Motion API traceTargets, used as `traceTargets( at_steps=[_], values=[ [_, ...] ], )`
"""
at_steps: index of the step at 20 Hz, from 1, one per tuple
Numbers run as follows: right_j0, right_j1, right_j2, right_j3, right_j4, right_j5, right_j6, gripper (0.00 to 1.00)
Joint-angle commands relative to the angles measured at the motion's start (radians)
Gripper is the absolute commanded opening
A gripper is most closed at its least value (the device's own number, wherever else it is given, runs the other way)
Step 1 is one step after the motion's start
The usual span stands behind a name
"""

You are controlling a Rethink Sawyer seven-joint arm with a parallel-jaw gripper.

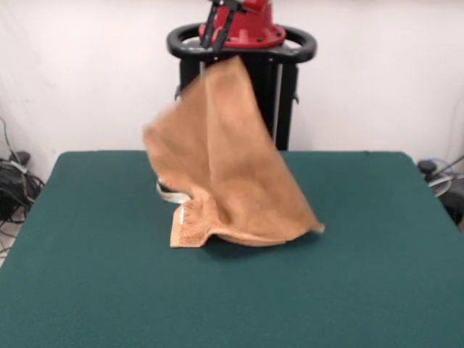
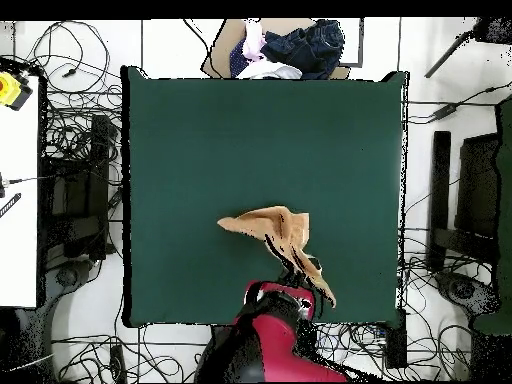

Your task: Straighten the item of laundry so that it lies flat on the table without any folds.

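Towel hoisted by one corner over the bench

No writing is legible. The gripper [image 1: 217, 45] has its fingers pinched on the towel [image 1: 221, 159], which hangs long-axis upright, its lower edge resting on the green bench [image 1: 377, 254] near the robot's side.

1 towel [image 1: 225, 174], 1 table [image 1: 377, 275], 1 arm [image 2: 275, 345] with 1 gripper [image 1: 220, 22]. 1 clothes heap [image 2: 290, 48] off the table's 12 o'clock edge, overhead.
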Motion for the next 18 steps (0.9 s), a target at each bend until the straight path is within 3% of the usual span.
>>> traceTargets(
  at_steps=[1,6,10,18],
  values=[
    [0.058,-0.029,-0.105,0.010,-0.001,0.085,0.204,0.00],
    [0.043,-0.075,-0.107,-0.019,0.010,0.136,0.163,0.00],
    [-0.058,-0.086,-0.015,-0.027,0.046,0.141,0.095,0.00],
    [-0.205,0.130,0.178,-0.023,0.028,-0.137,0.175,0.00]
  ],
)
